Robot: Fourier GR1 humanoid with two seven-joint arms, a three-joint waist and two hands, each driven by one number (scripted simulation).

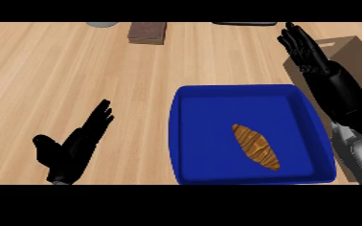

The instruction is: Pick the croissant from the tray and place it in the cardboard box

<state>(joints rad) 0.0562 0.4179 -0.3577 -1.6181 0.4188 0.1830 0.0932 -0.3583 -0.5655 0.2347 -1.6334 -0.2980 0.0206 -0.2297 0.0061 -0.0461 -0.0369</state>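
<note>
Croissant (255, 146) lies in blue tray (185, 139), near bench's front edge. Right hand (308, 52) open, fingers straight, over box (344, 52) at right edge. Left hand (74, 146) open, resting front-left.

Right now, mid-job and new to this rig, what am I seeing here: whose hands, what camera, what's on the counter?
This is one view from the robot's head, looking steeply down at a wooden counter. The black shapes are its hands. The left hand rests open at the lower left; the right hand is open in front of the cardboard box. Neither holds anything. The croissant lies in the blue tray. A brown block sits at the far edge.
</note>
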